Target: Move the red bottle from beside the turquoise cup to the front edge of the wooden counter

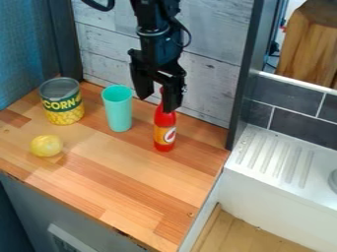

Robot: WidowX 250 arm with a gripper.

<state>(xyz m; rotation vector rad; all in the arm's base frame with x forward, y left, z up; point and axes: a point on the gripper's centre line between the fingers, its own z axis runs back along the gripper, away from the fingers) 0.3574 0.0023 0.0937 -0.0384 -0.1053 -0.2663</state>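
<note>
gripper (156,104): hangs down at the red bottle's (164,133) top
fingers (172,96): wide apart, cannot tell if touching it
red bottle: stands on wood counter (121,179), near green cup (118,109)
can (62,102): stands near green cup, behind round yellow thing (47,146)

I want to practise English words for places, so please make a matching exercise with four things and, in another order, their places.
1. metal can with green and yellow label
2. turquoise tapered cup
3. round yellow fruit
4. slim red bottle

A. in front of the can
B. at the black two-finger gripper
C. near the wooden counter's back left corner
D. between can and bottle

Pairs: 1-C, 2-D, 3-A, 4-B
</note>
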